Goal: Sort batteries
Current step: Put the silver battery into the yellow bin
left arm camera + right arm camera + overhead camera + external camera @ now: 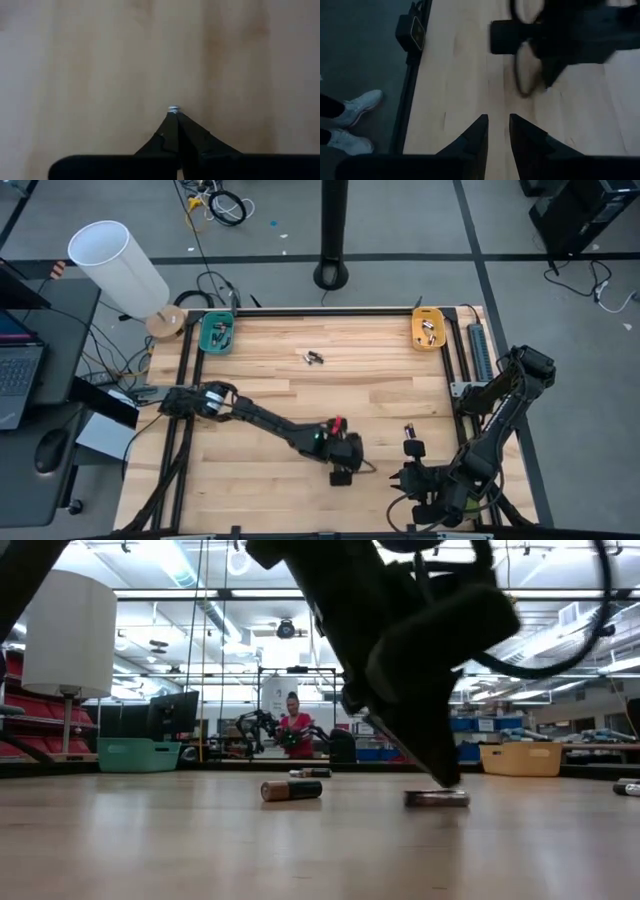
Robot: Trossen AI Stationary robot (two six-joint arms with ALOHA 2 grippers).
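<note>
Batteries (pixel 291 790) looked small, smooth, roll-prone; my left gripper (pixel 173 111) was shut, empty, just over one near the table's front edge.

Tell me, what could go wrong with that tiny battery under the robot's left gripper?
1. The left gripper pinches the battery with only the very tips of its jaws, so it might slip out and roll away.
2. The right gripper, jaws slightly open, sits close to the left arm, so they might bump.
3. Another loose battery lies nearby on the table; a low sweep could knock it.
</note>
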